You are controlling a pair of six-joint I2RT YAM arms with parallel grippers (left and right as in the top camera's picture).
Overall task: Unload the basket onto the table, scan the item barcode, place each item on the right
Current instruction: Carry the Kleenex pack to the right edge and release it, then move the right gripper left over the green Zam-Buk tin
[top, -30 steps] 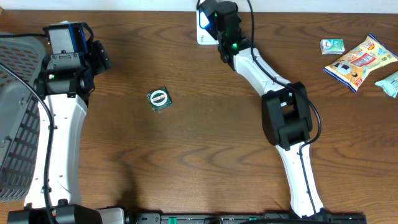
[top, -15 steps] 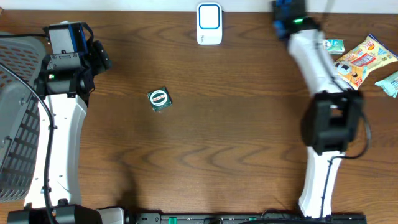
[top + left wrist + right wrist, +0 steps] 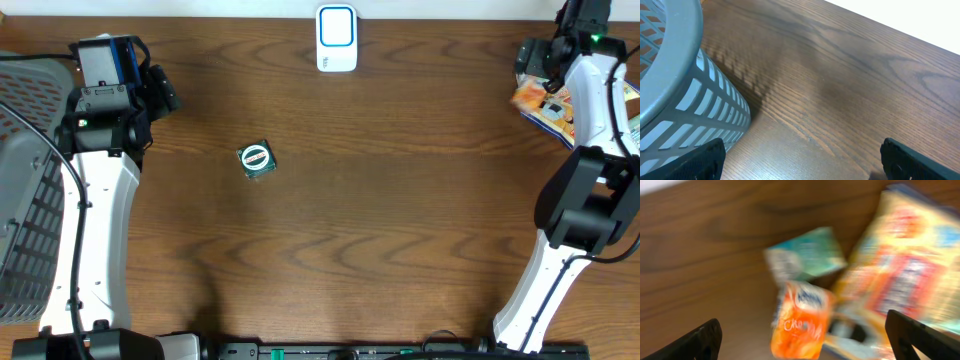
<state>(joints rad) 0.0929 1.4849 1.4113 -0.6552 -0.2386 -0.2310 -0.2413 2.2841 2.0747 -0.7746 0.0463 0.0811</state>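
At the far left stands a grey slatted basket [image 3: 20,150]; just beside it the left gripper [image 3: 802,162] hangs idle, fingers wide apart and empty. A small green packet [image 3: 255,159] lies alone mid-table; the white barcode scanner [image 3: 337,38] sits at the far edge, nothing in front of it. At the right the right gripper [image 3: 805,337] hovers over the snack pile, fingers spread and clamping nothing. Below it, though blurred, an orange packet [image 3: 801,320], just released, falls beside a teal packet [image 3: 807,255] and a yellow snack bag [image 3: 905,270]. The step looks like putting the orange packet down; next the fingers must descend squarely, close on one packet only, and carry its barcode to the scanner. The table [image 3: 400,200] is dark wood-grain, bare between these things; beyond its far edge only a white strip shows.
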